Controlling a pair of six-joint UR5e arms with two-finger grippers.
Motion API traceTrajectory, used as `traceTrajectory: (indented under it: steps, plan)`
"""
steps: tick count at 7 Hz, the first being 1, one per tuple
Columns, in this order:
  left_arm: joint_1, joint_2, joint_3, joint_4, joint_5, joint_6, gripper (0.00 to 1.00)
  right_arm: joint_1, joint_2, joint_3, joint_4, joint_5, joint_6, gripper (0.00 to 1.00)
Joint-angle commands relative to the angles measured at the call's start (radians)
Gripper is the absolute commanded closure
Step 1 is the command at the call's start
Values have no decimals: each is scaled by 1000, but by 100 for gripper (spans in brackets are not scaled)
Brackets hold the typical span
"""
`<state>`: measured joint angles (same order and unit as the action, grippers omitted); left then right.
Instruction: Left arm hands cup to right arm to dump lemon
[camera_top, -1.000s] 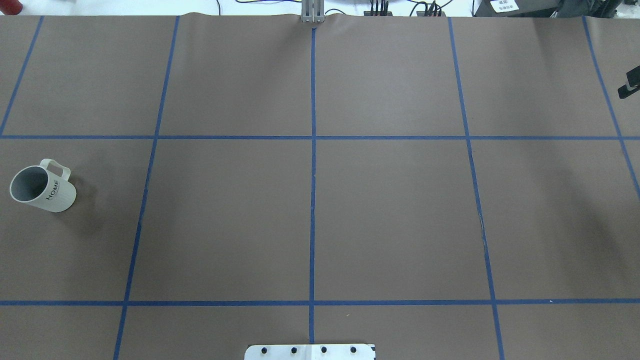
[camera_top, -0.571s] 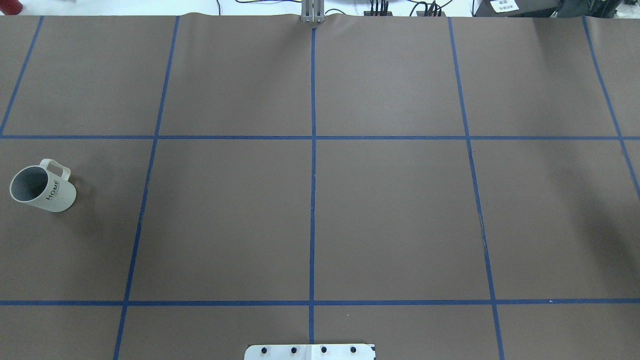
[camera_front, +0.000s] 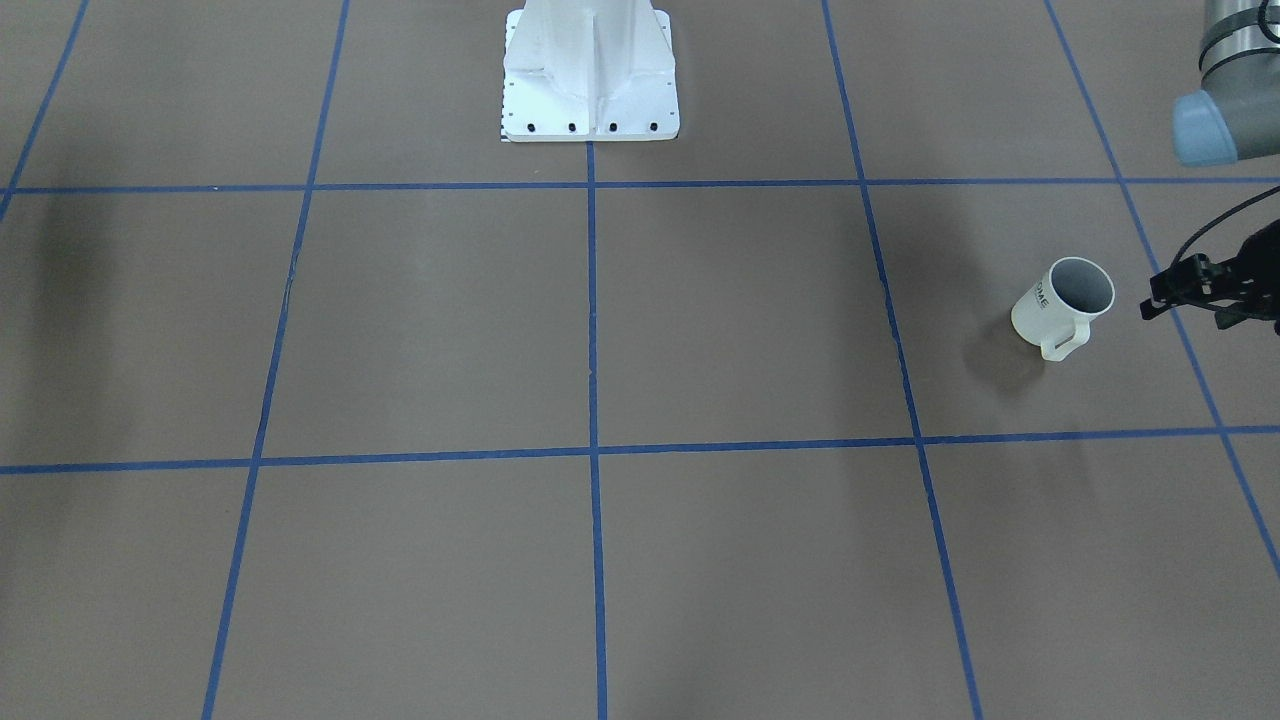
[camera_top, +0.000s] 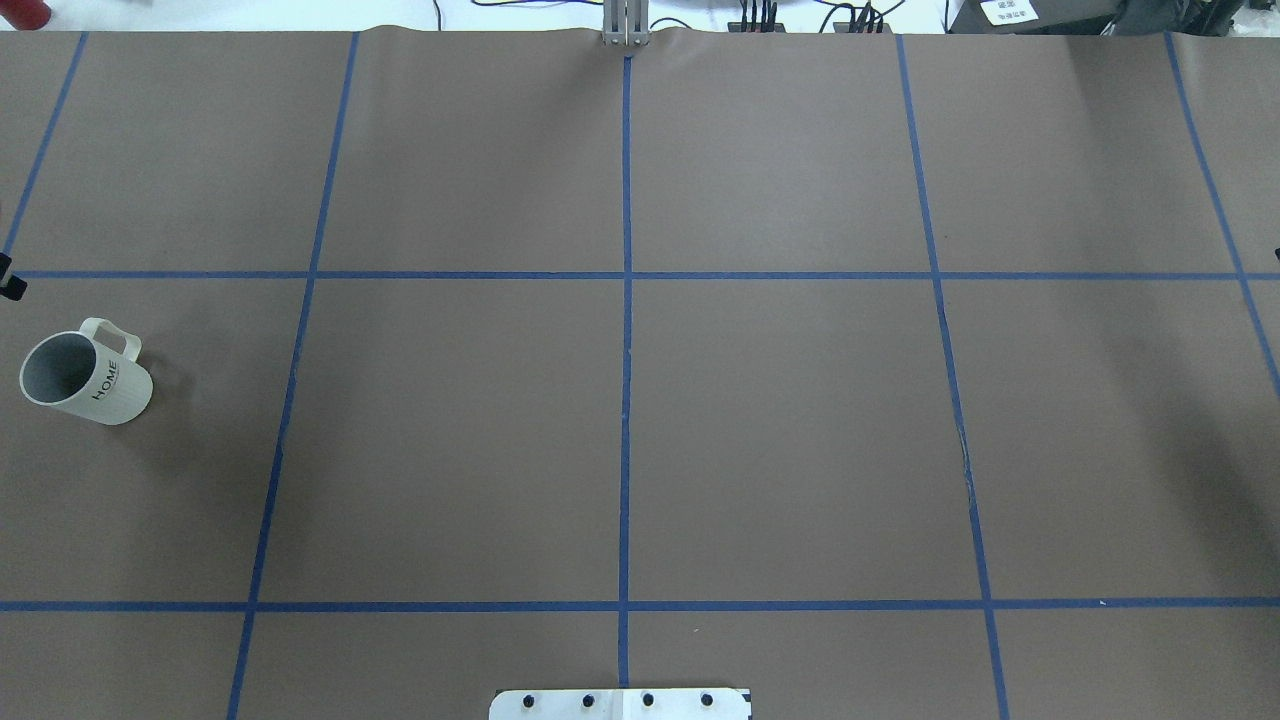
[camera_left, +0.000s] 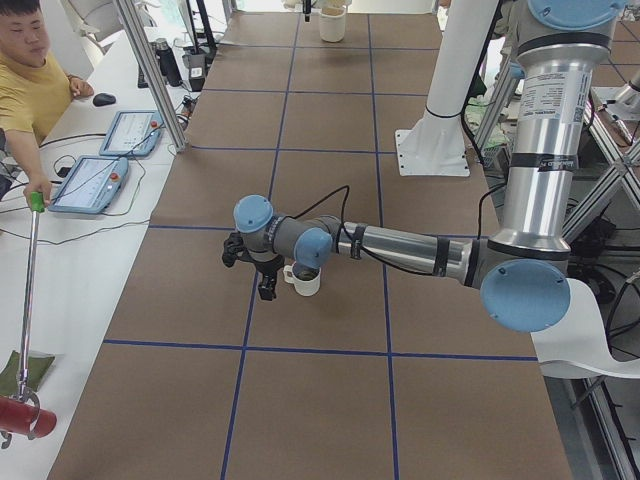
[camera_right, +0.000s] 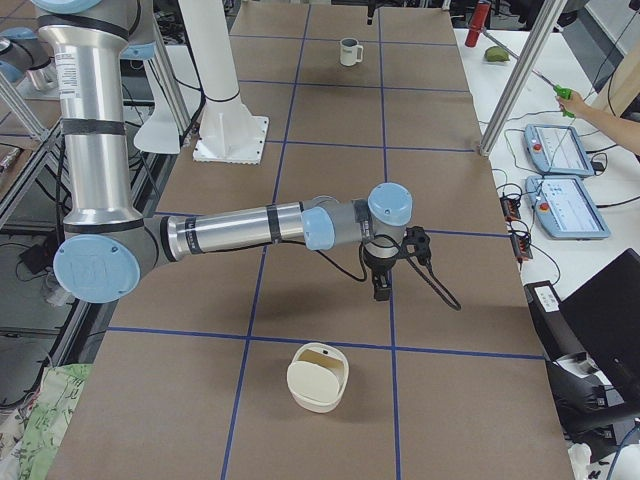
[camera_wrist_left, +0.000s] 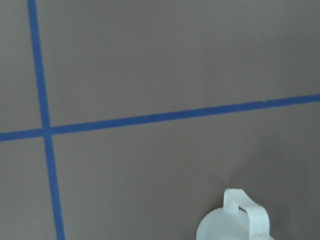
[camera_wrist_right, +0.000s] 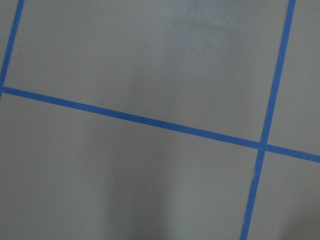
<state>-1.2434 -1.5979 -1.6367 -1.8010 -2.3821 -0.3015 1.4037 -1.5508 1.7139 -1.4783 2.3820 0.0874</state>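
Note:
The cream-white cup (camera_top: 85, 372) stands upright on the brown table at my far left, its grey mouth facing up; it also shows in the front view (camera_front: 1063, 305). No lemon shows in any view. My left arm (camera_left: 400, 245) reaches over the cup (camera_left: 306, 283). Its gripper (camera_left: 264, 290) points down just beyond the cup, and only its black bracket (camera_front: 1190, 285) shows in the front view; it is open. The left wrist view shows the cup's handle (camera_wrist_left: 245, 207) at the bottom edge. My right gripper (camera_right: 380, 288) hangs over bare table; it is open.
The white robot base (camera_front: 590, 70) stands at the near middle edge. A second cream handled container (camera_right: 318, 377) sits at the table's right end. An operator (camera_left: 30, 80) and tablets (camera_left: 90, 185) are beyond the far edge. Blue tape lines (camera_top: 625, 350) mark a grid.
In the overhead view the black part of the right gripper has left the right edge. A black sliver of the left gripper has come in at the left edge. The cup has not moved.

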Motion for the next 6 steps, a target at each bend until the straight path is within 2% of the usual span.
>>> traceTrajectory:
  steps: [1, 3, 4, 5, 6]
  plan:
    - [85, 90, -20, -151, -2, -65, 0, -9, -9, 1, 30, 66, 8, 0]
    - [143, 108, -17, -167, 3, -71, 0, -9, -11, 1, 32, 88, 6, 0]
    - [145, 108, -15, -176, 3, -71, 21, -9, -12, 1, 32, 88, 6, 0]
    - [145, 108, -15, -184, 1, -77, 75, -9, -12, 1, 32, 89, 6, 0]
    - [145, 99, -15, -184, -2, -79, 100, -9, -12, 3, 32, 89, 6, 0]
